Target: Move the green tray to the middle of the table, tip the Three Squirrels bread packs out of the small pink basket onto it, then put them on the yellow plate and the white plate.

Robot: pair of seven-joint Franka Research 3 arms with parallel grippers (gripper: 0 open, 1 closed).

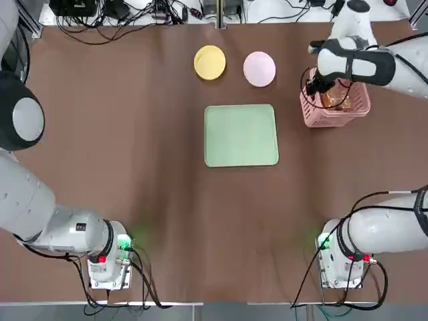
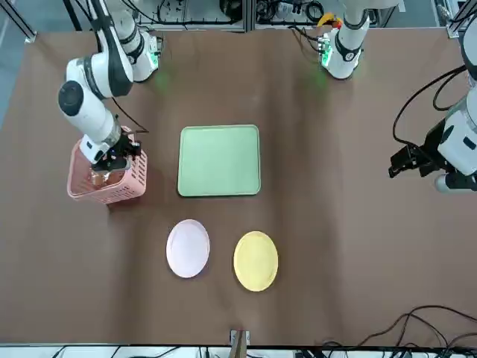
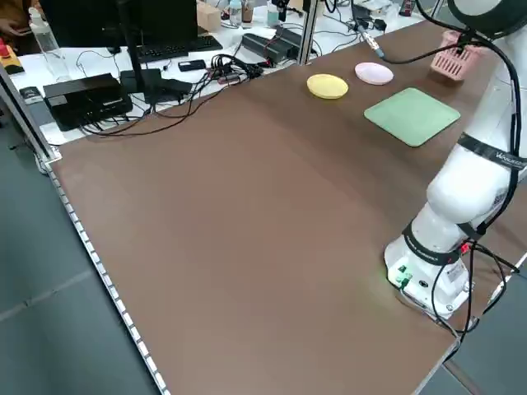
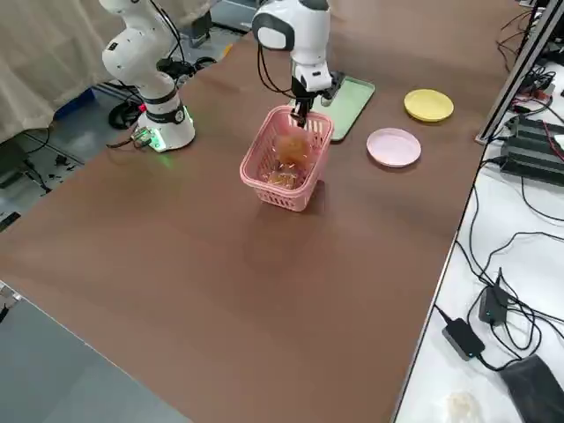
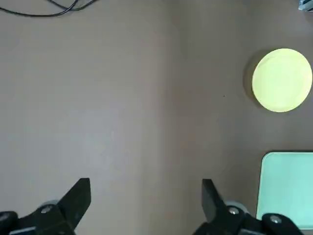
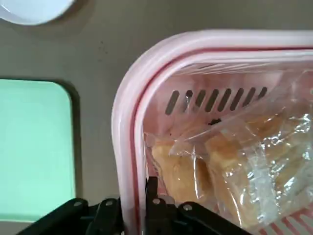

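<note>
1. Surface point(image 1: 134, 167), dark brown and matte; my left tool point(image 5: 146, 205) hangs over it at far left, fingers apart, holding nothing.
2. Green tray point(image 1: 241, 135), flat, round-cornered, lies mid-surface; round yellow plate point(image 1: 210, 62) and white plate point(image 1: 259, 69) lie beyond it.
3. Right tool point(image 6: 133, 215) is clamped on the small pink basket point(image 1: 334, 110)'s slatted wall nearest the tray, with clear-wrapped bread packs point(image 6: 230, 166) inside.

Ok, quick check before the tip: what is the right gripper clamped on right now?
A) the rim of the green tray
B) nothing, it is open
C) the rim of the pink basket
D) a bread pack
C: the right gripper is shut on the rim of the small pink basket, on the side facing the green tray, with the bread packs still inside.
</note>
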